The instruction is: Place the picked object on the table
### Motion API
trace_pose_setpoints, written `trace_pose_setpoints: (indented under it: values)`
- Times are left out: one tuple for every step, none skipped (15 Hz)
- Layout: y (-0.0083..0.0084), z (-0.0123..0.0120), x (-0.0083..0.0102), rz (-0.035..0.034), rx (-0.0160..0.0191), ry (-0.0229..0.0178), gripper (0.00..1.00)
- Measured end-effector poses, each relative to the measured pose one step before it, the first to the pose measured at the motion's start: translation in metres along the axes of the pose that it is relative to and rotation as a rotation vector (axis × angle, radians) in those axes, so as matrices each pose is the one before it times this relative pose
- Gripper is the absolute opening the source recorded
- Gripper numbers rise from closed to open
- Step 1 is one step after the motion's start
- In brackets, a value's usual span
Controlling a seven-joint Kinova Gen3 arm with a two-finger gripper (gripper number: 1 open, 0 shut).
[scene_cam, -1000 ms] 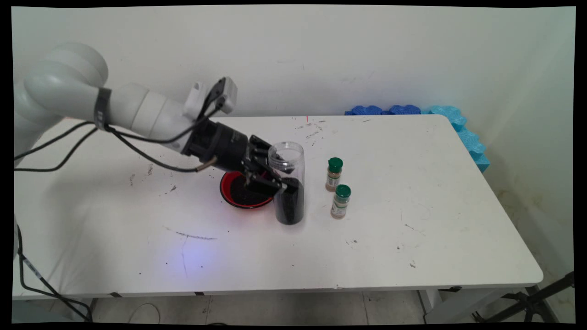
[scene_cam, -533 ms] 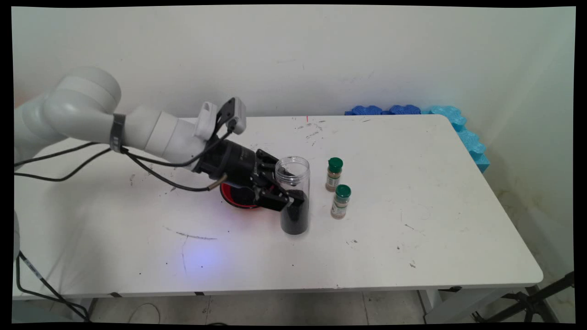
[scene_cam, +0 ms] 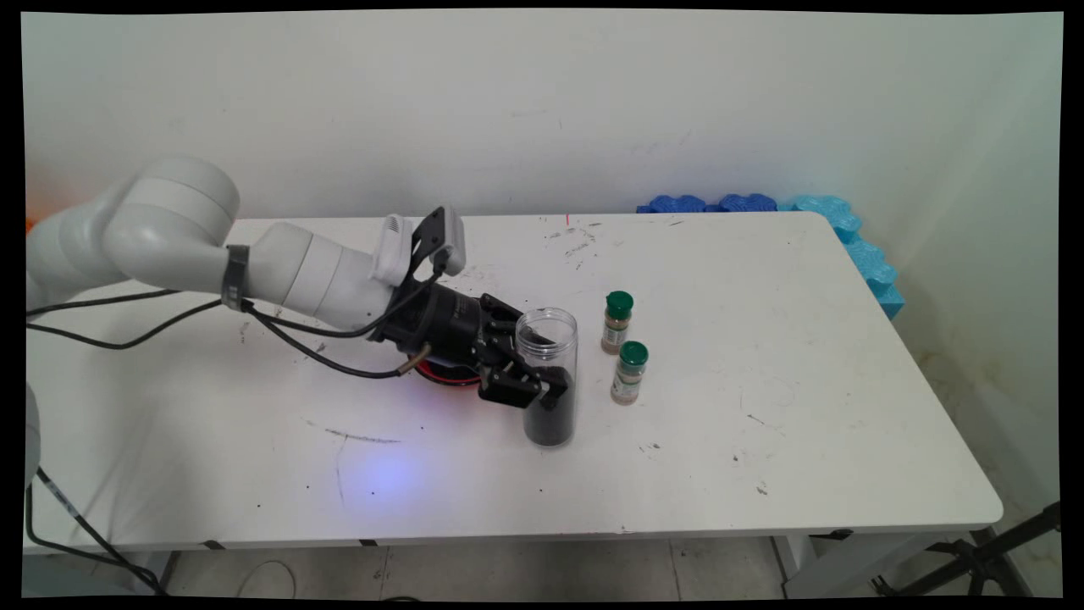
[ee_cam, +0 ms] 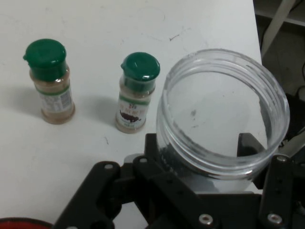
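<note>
The clear jar [scene_cam: 550, 377], open at the top and partly filled with a dark granular material, is being lowered upright toward the middle of the bench [scene_cam: 804, 440], and the black end effector [scene_cam: 542, 385] is clamping it around its lower half, one finger on each side of the wall. In the hand view the jar [ee_cam: 224, 112] is filling the right half of the picture, its open rim facing the camera, with the end effector [ee_cam: 200, 162] and its black linkage closing in beneath it. The white arm [scene_cam: 254, 271] is reaching in low from the bench's left side, black cables [scene_cam: 127, 322] hanging from it. Just behind the end effector, toward the left edge, a red bowl [scene_cam: 440, 374] is lying mostly hidden under the wrist, only a thin strip of its rim showing. Just to the right of the jar, two small spice bottles with green caps are standing upright, apart from it and from each other: one a little farther back than the other. Blue foam pieces [scene_cam: 762, 205] are lining the bench's back right corner.
</note>
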Motion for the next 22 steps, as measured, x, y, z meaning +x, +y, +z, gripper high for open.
trace_pose_setpoints:
  values:
    - [0.00053,0.00152,-0.00168,0.00129,0.00121,-0.00042,0.0]
    - [0.00036,0.00115,-0.00137,0.00115,0.0011,-0.0001,0.0]
    - [0.00025,0.00069,-0.00085,0.00096,0.00055,-0.00015,0.0]
    - [0.0003,0.00096,-0.00127,0.00126,0.00082,-0.00011,0.0]
    - [0.00034,0.001,-0.00137,0.00199,0.00089,-0.00006,0.0]
    - [0.00021,0.00062,-0.00099,0.00171,0.00061,0.00016,0.0]
    - [0.0002,0.00048,-0.00094,0.00168,0.00088,0.00029,0.0]
    - [0.00024,0.00062,-0.00126,0.00299,0.00116,0.00054,0.0]
    - [0.0002,0.00052,-0.00106,0.00265,0.00068,0.00027,0.0]
    - [0.00016,0.00045,-0.00109,0.00247,0.00062,-0.00002,0.0]
    - [0.00024,0.0005,-0.00129,0.00345,0.00103,0.00037,0.0]
    - [0.00013,0.00046,-0.00113,0.00252,0.00102,0.00004,0.0]
    - [0.00014,0.00026,-0.00089,0.00186,0.00087,0.00028,0.0]
    - [0.00023,0.00047,-0.00097,0.00193,0.00048,0.00009,0.0]
    - [0.00013,0.0004,-0.00074,0.00136,0.00044,0.00023,0.0]
    - [0.00019,0.00045,-0.00069,0.00145,0.00032,0.00053,0.0]
    - [0.00002,0.00042,-0.0007,0.00091,0.0008,0.00053,0.0]
    - [0.0001,0.00032,-0.00049,0.00039,0.00007,0.00067,0.0]
    - [0.00005,0.00038,-0.00044,0.00045,-0.00012,0.00116,0.0]
    - [-0.00001,0.00025,-0.0006,-0.00018,-0.00001,0.00065,0.0]
    - [0.00002,0.00007,-0.00053,-0.00007,0.00018,0.00084,0.0]
    - [-0.00001,0.00008,-0.00044,-0.00028,-0.00018,0.00083,1.0]
